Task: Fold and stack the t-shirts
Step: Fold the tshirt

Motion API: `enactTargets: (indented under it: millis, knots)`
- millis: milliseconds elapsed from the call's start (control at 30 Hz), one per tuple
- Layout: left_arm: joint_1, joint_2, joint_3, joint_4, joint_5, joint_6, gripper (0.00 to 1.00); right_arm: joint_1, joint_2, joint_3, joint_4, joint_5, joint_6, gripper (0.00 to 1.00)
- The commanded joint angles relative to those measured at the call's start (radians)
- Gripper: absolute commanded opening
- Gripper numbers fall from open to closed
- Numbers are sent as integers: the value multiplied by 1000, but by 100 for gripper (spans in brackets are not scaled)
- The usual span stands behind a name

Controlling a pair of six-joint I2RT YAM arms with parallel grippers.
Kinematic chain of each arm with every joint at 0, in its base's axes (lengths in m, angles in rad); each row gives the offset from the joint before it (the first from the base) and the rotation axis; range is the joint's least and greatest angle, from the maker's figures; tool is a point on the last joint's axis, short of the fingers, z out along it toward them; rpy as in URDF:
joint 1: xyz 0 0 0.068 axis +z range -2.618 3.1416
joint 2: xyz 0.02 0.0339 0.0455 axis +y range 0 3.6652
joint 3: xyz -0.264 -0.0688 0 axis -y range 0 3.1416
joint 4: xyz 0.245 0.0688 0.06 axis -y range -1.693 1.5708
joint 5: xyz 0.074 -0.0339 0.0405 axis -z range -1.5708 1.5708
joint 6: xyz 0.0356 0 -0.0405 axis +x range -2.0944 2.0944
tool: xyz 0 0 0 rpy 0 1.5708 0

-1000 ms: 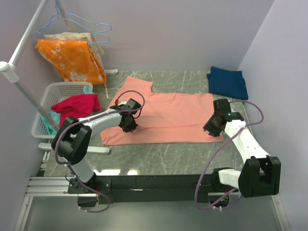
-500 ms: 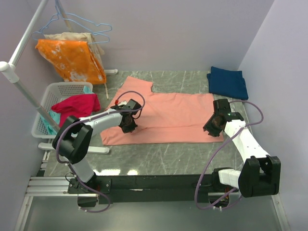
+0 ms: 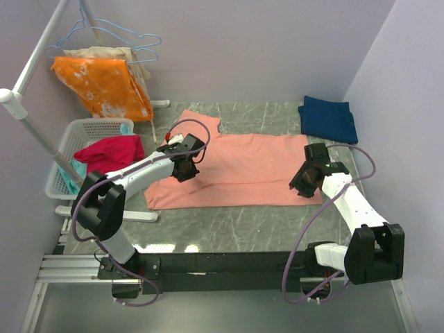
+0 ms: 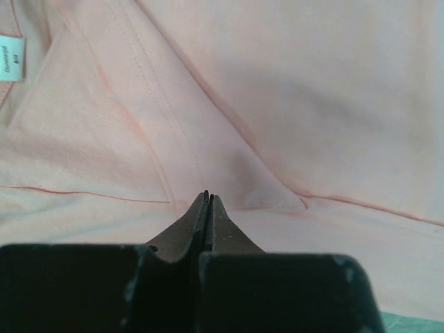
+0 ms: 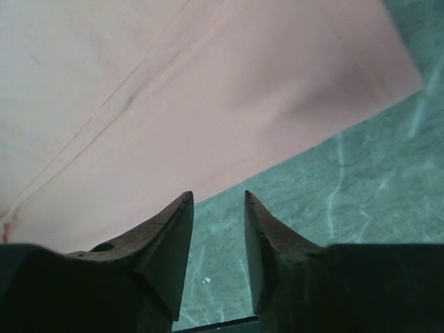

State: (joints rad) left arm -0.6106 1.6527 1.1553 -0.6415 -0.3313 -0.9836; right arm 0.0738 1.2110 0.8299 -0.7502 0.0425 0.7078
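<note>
The salmon-pink t-shirt [image 3: 243,166] lies spread flat across the middle of the table. The dark navy t-shirt [image 3: 328,118] lies folded at the back right. My left gripper [image 3: 184,168] is raised above the pink shirt's left part, near the sleeve. In the left wrist view its jaws [image 4: 207,196] are shut, with creases of the pink cloth [image 4: 298,90] running into the tips. My right gripper [image 3: 300,186] is at the shirt's right hem. In the right wrist view it [image 5: 217,198] is open, straddling the edge of the pink cloth [image 5: 173,90] above bare table.
A white laundry basket [image 3: 71,142] with a magenta-red garment [image 3: 107,152] stands at the left. An orange white-blotched cloth [image 3: 104,87] hangs on a rack [image 3: 31,132] at the back left. Green marbled table [image 3: 229,225] shows in front of the shirt.
My left gripper has moved a little toward the back of the table and its wrist has turned. My right gripper has shifted slightly left along the hem.
</note>
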Motion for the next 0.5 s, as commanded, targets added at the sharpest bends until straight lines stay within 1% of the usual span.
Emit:
enactTargets:
  millis: [0, 33, 100, 200, 267, 300, 333, 367, 400, 433, 467]
  knots:
    - [2, -42, 30, -37, -54, 8, 9, 110, 10, 63, 57, -39, -68, 48]
    - [6, -50, 27, -32, -54, 7, 12, 168, 16, 81, 64, -38, -85, 51]
    - [41, -68, 12, -21, -34, 8, 17, 225, 42, 127, 106, -91, -100, 55]
    - [112, -99, -18, -6, 4, 11, 21, 317, 105, 196, 158, -102, -103, 57]
    - [158, -116, -37, 6, 12, 25, 23, 383, 184, 241, 176, -105, -111, 57]
    - [173, -129, -51, 8, 24, 31, 25, 406, 218, 291, 187, -115, -116, 56]
    - [186, -134, -57, 8, 28, 43, 25, 431, 248, 319, 190, -110, -128, 55]
    - [214, -137, -62, 6, 31, 48, 26, 455, 312, 342, 198, -112, -137, 55]
    - [230, -139, -71, 5, 32, 51, 26, 516, 347, 398, 198, -109, -148, 54]
    - [244, -142, -75, 5, 47, 62, 26, 543, 416, 429, 192, -89, -163, 53]
    - [270, -142, -80, 6, 52, 68, 25, 573, 451, 461, 175, -78, -172, 52]
